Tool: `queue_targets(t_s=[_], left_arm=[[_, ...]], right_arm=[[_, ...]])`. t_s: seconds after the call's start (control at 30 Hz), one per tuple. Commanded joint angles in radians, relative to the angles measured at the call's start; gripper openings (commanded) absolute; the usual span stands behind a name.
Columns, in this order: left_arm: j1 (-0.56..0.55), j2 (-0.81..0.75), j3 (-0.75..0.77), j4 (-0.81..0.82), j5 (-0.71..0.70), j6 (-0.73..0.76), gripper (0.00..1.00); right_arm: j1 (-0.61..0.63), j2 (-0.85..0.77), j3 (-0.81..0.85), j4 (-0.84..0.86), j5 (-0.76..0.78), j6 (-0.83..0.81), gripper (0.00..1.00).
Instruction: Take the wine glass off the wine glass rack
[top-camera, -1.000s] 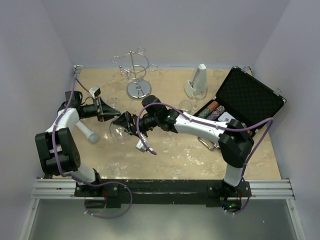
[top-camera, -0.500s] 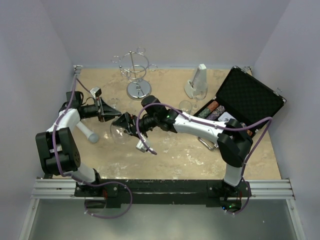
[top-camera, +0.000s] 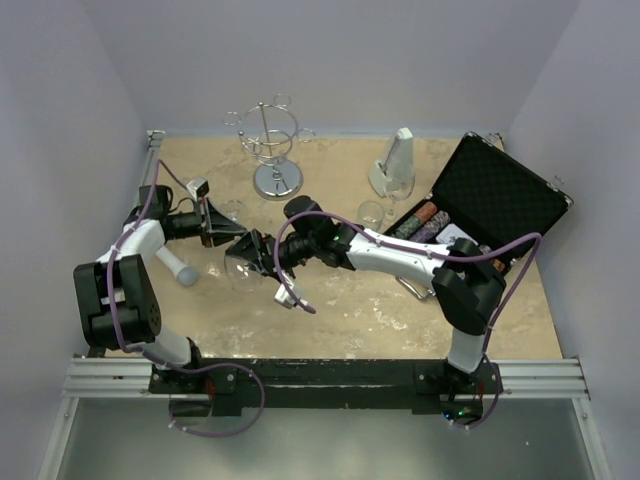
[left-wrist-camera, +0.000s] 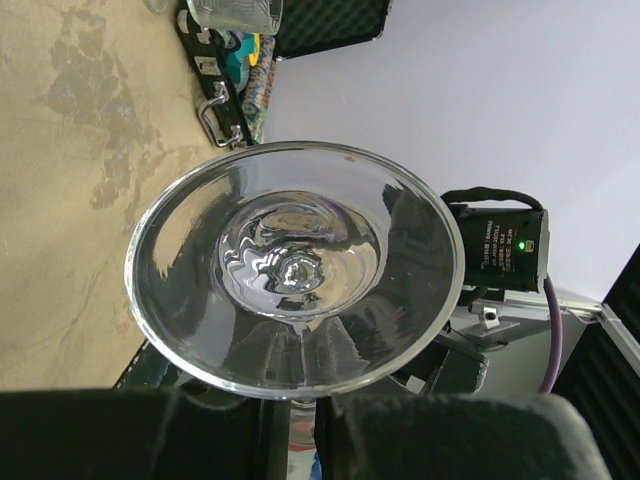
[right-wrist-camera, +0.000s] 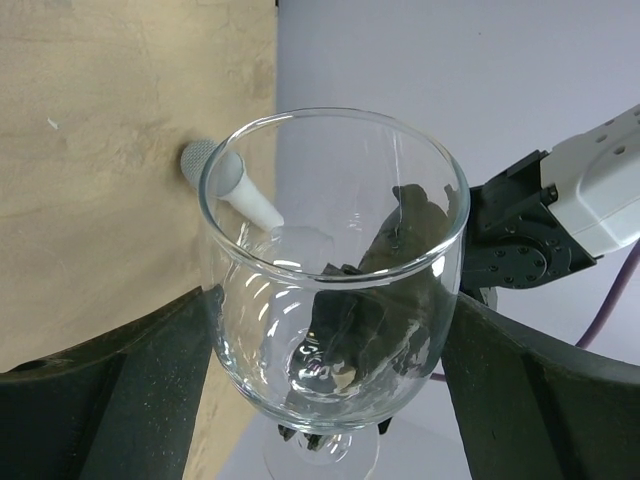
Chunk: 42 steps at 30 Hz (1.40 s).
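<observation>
- Clear, colourless stemmed wine glass (right-wrist-camera: 330, 300) was held in the air above the beige stone-patterned table (top-camera: 350, 300). It was tipped on its side between the two grippers.
- The black left gripper (top-camera: 232, 240) was clamped on the foot end of the wine glass. In the left wrist view the round foot filled the frame just above the two black pads (left-wrist-camera: 150, 435).
- The black right gripper (top-camera: 250, 258) straddled the bowl, with one black finger (right-wrist-camera: 120, 380) on each side. Its jaws stood wide, and it could not be determined whether they pressed the glass.
- The wine glass was off the chrome wire wine glass rack (top-camera: 272, 150). The rack stood upright near the far edge of the table, well apart from the glass.
- Writing: a black box (left-wrist-camera: 497, 255) with a green lamp carried small white print, too small to read.
- Appearance: the wine glass had a rounded bowl closing slightly toward a thin rim. It also had a short stem and a wide, flat circular foot with a raised centre.
- In the right wrist view the dark left gripper showed through the bowl.
</observation>
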Motion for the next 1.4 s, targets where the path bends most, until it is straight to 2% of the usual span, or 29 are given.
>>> queue_targets(t_s=[0.0,0.13,0.3,0.67,0.9,1.17,1.37], left_arm=[[-0.002,0.003,0.000,0.051,0.066,-0.063,0.00],[-0.001,0.009,0.003,0.068,0.049,-0.057,0.00],[-0.001,0.024,0.017,0.072,0.038,-0.031,0.00],[-0.013,0.051,0.036,0.066,0.014,0.000,0.00],[-0.027,0.043,0.064,0.052,0.000,0.024,0.00],[-0.042,0.044,0.081,0.040,0.001,0.046,0.00],[-0.067,0.057,0.075,0.071,0.032,-0.018,0.00]], right_arm=[[0.006,-0.055,-0.018,0.027,-0.042,-0.234,0.88],[0.006,-0.069,-0.036,0.064,-0.043,-0.220,0.87],[0.006,-0.069,-0.030,0.035,-0.045,-0.214,0.92],[0.006,-0.073,-0.041,0.058,-0.051,-0.214,0.88],[0.006,-0.049,-0.007,-0.002,-0.035,-0.200,0.97],[0.008,-0.040,0.011,-0.026,-0.028,-0.215,0.89],[0.008,-0.047,-0.046,0.124,0.001,-0.169,0.95]])
